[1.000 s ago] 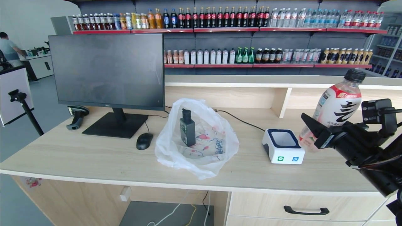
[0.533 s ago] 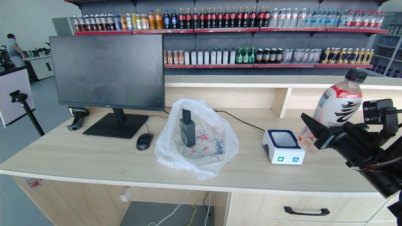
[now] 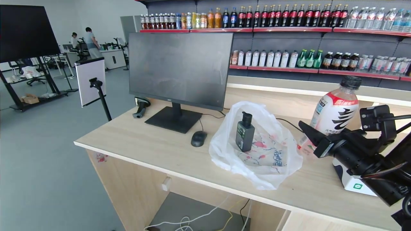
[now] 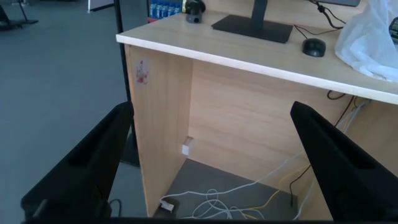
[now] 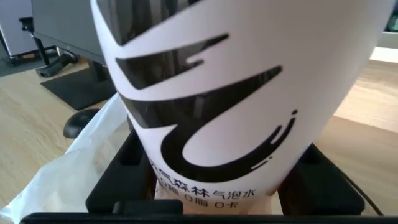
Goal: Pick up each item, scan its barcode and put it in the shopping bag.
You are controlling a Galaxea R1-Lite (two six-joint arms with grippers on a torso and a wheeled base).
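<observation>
A white-labelled drink bottle (image 3: pixel 335 112) with a dark cap is held tilted above the counter, with my right gripper (image 3: pixel 316 138) shut on its lower half. The bottle (image 5: pixel 217 112) looms large in the right wrist view, and the gripper (image 5: pixel 217 193) clamps it from both sides. Just left of it lies the open translucent shopping bag (image 3: pixel 224 150), with a dark pump bottle (image 3: pixel 244 133) standing inside. A white barcode scanner (image 3: pixel 353 184) sits partly hidden behind my right arm. My left gripper (image 4: pixel 211 155) hangs open below counter height, in front of the open space under the counter.
A monitor (image 3: pixel 179 70), a black mouse (image 3: pixel 198 138) and a handheld scanner (image 3: pixel 140 107) stand left of the bag. Cables run behind it. The counter's front edge (image 4: pixel 249 59) and side panel face my left gripper. Shelves of drinks line the back wall.
The head camera has swung left, shifting the whole picture. My right gripper with the bottle has gone from right of the white scanner to left of it, close beside the bag.
</observation>
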